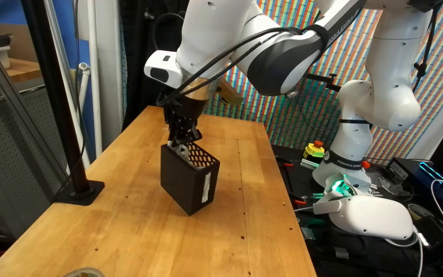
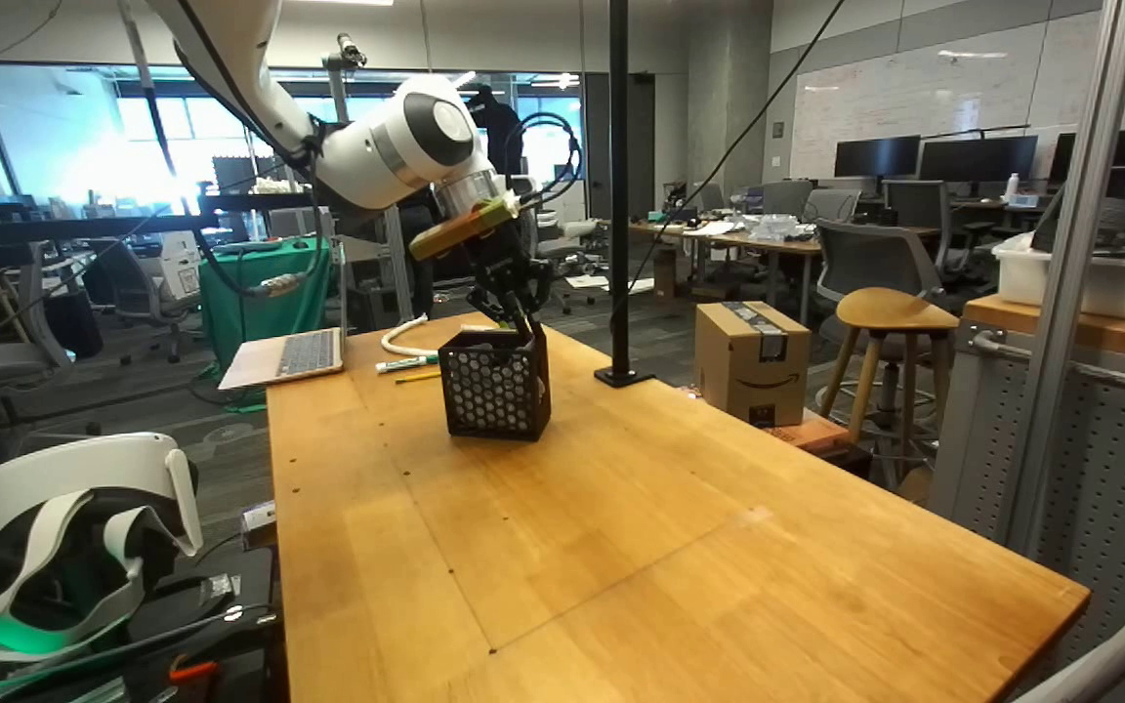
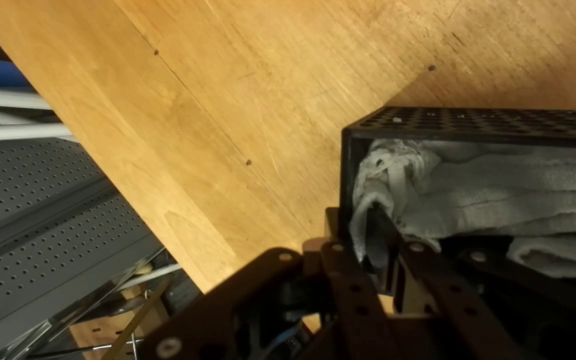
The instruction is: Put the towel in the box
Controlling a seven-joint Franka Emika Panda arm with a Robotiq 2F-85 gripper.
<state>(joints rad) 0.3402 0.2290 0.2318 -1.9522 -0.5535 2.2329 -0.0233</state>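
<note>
Grey-white towel (image 3: 493, 200): lies almost wholly inside the box (image 1: 181, 175), loosely folded, with one bunched fold raised against the box's end wall. That fold looks the likeliest trouble: should it cling during the retreat, cloth could be drawn back over the rim.

Perforated box: seems to stand upright in both exterior views. Its walls look thin and it is probably light, so a tug on the end wall could tilt or slide it.

Black gripper (image 3: 358, 222): at the end wall of the box, jaws close together, seemingly pinching the bunched fold. The wrist view suggests one side sits within the box and one outside; whether the wall is clamped too cannot be told. If it is, rising before release would carry the box along. Jaws flung too wide on release could shove the wall.

White arm (image 1: 214, 34): leans in above the box; a slanted exit instead of a straight lift could hook the rim.

Wooden table (image 1: 140, 238): bears the box on a smooth-looking top that would do little to stop a slide.

Green-capped marker (image 2: 408, 362) and pencil (image 2: 418, 376): near the box in an exterior view; a dragged box might knock them.

Black post (image 1: 58, 96): well apart from the box; only a broad swing of the arm would threaten it.
</note>
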